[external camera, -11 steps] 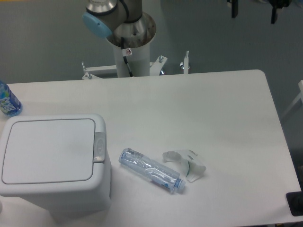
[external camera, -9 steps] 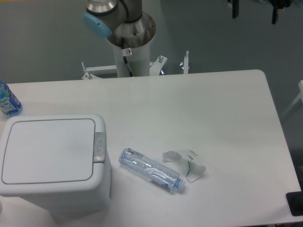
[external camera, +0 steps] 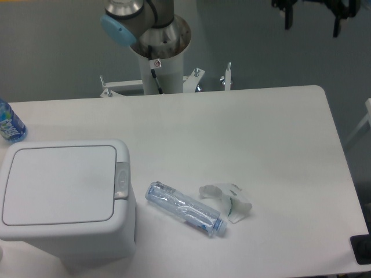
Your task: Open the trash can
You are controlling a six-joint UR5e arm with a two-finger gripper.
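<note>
The trash can stood at the front left corner of the desk, its left side and front running out past the desk's edges as far as the view showed, its flat lid down and flush. The small grey latch button sat on the lid's right rim, facing the open middle of the desk. Just to the right of the bin, near the front edge, a crushed clear bottle lay on its side at a slant, its blue cap end pointing toward the front right; close beside it, touching or nearly so, lay a crumpled white scrap. A blue-labelled bottle stood at the left edge, behind the bin and partly cut off by the frame. The back half and the whole right side of the desk carried nothing else — wide room there. The arm's base column rose behind the back edge, left of centre. The gripper hung high at the top right, well above and beyond the desk's back right corner, far from the bin; its two dark fingers pointed down and stood spread apart with nothing between them.
</note>
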